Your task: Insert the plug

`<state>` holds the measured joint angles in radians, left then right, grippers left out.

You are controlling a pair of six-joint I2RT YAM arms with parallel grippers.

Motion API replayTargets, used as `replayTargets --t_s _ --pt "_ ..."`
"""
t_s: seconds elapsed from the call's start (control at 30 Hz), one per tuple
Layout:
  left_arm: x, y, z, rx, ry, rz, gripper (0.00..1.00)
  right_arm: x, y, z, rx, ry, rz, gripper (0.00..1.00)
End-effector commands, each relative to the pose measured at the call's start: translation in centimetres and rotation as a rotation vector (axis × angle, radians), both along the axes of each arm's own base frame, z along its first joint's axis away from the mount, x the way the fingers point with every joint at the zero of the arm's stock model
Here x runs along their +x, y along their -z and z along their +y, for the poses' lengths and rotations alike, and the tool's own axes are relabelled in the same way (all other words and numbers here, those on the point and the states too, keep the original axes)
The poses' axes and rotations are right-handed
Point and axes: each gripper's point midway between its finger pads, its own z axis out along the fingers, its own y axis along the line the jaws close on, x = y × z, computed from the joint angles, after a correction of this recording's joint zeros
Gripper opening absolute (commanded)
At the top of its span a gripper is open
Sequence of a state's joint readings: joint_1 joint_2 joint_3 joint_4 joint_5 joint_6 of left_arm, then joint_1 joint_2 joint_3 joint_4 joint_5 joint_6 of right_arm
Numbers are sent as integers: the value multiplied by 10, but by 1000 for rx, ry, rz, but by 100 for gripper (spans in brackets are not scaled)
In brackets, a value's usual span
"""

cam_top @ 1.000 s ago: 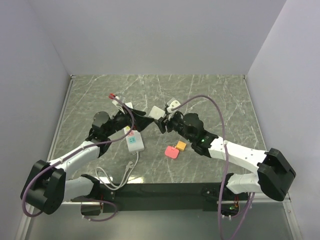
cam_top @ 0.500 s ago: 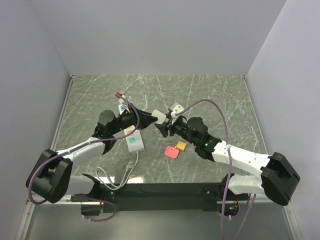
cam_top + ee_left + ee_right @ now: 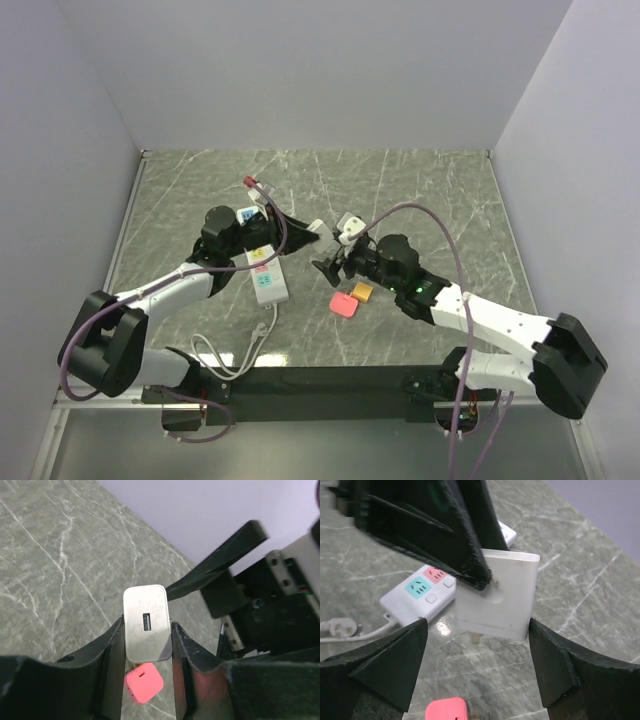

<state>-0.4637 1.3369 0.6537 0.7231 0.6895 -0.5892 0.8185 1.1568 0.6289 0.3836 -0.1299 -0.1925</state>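
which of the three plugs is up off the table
The white plug, clamped in the left gripper above the table. The pink plug and the small orange plug both lie on the table, ungripped.

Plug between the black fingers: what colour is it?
The plug is plain white; the left wrist view shows it best.

readable text: none | plug (image 3: 145, 630) — nothing legible | power strip (image 3: 268, 283) — too small
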Motion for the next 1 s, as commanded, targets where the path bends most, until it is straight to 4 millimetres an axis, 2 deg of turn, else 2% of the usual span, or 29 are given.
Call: replayTargets --t_s 0.0,0.17,0.3,0.33,0.43,0.47,0.5,0.57,0.7,0.97 --pt "-1 -30 7 43 6 -167 0 -23 -56 -4 69 -117 -139 89" --pt "-8 -29 17 95 26 -210 0 -36 -69 -16 99 -158 -171 91" --pt "-28 -27 21 108 79 -255 0 -39 -80 -22 145 -215 -177 91" --pt "-36 -26 20 114 123 -274 0 -38 -77 -23 145 -258 -161 91" --pt "-56 -27 21 114 207 -326 0 -34 -81 -24 164 -322 -135 90" --pt "-62 -27 21 117 235 -333 0 -44 -81 -20 167 -398 -125 88" --pt "-66 -26 21 117 253 -342 1 -44 -86 -18 170 -420 -131 88" --pt "-73 -24 21 126 284 -356 0 -51 -81 -13 151 -505 -101 85" --pt "-80 -20 17 152 313 -372 0 -63 -84 -2 142 -643 -81 81" --pt "-79 -19 12 170 313 -386 0 -64 -80 6 142 -713 -27 75"
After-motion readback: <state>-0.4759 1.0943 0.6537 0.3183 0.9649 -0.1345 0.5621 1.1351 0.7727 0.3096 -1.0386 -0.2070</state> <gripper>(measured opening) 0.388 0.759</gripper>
